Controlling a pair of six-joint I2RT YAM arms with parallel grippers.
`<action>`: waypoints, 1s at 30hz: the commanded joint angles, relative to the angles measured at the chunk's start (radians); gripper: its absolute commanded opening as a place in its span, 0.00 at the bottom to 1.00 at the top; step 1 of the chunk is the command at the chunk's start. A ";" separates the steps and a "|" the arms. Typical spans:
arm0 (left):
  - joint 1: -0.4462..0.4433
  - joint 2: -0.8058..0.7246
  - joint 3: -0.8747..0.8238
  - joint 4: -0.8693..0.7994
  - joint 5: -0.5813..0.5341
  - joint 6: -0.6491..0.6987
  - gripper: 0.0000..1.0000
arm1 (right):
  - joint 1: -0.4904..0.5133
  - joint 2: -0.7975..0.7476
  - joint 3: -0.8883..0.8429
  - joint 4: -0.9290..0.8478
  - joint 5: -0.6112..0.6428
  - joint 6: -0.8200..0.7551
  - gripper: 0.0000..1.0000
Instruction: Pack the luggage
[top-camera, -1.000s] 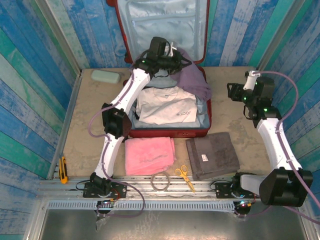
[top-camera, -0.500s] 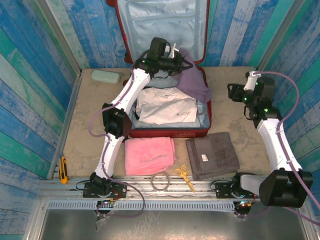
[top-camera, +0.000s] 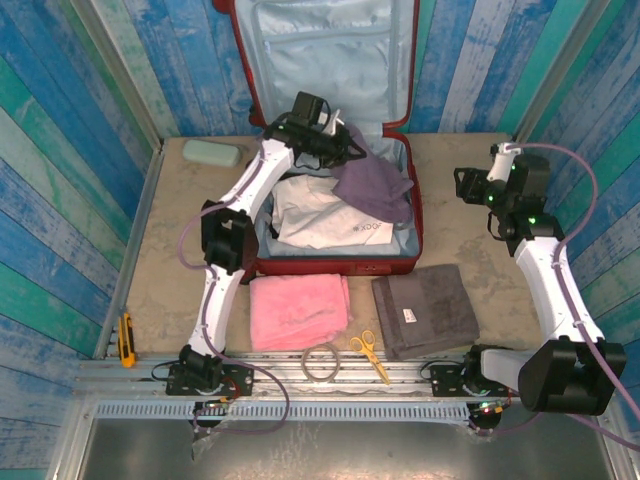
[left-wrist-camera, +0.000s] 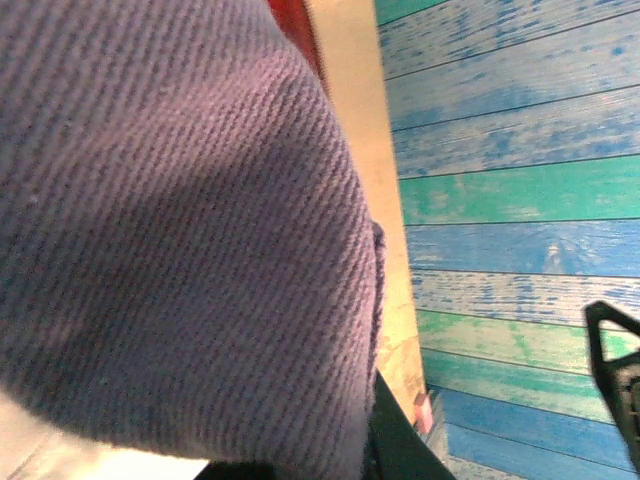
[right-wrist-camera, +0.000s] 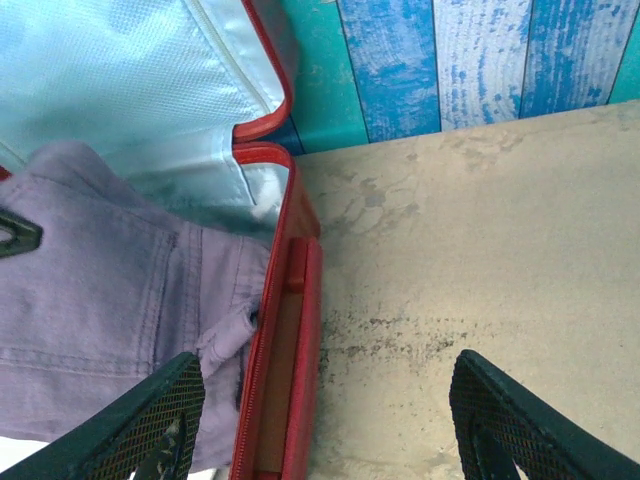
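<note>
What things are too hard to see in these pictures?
- Left gripper fingertips: in the top view, buried in the purple trousers; in the left wrist view, the same cloth blocks them.
- Luggage lid: cut off by the top view's upper edge.
- Anything under the shirt: covered.

Bare table (top-camera: 450, 245) right of the luggage (top-camera: 340, 266) is free for the right gripper (top-camera: 462, 186), but the left arm (top-camera: 262, 180) w/ a purple garment (top-camera: 375, 187) hangs over the case's rear, and 2 cloths, pink towel (top-camera: 298, 310) and grey towel (top-camera: 425, 312), occupy the front.

I see glossy hard-shell luggage (top-camera: 335, 267), matt fabric lining (top-camera: 320, 50), coarse twill purple cloth (left-wrist-camera: 180, 220), rough matt desk (right-wrist-camera: 480, 230)
</note>
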 joint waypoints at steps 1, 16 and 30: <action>0.013 -0.120 -0.041 -0.045 -0.027 0.080 0.00 | -0.004 0.011 0.012 -0.012 -0.029 0.005 0.67; 0.065 -0.341 -0.332 -0.139 -0.220 0.196 0.00 | 0.024 0.124 0.072 -0.018 -0.113 0.002 0.68; 0.094 -0.492 -0.596 -0.132 -0.362 0.299 0.41 | 0.195 0.318 0.261 -0.113 -0.083 -0.034 0.74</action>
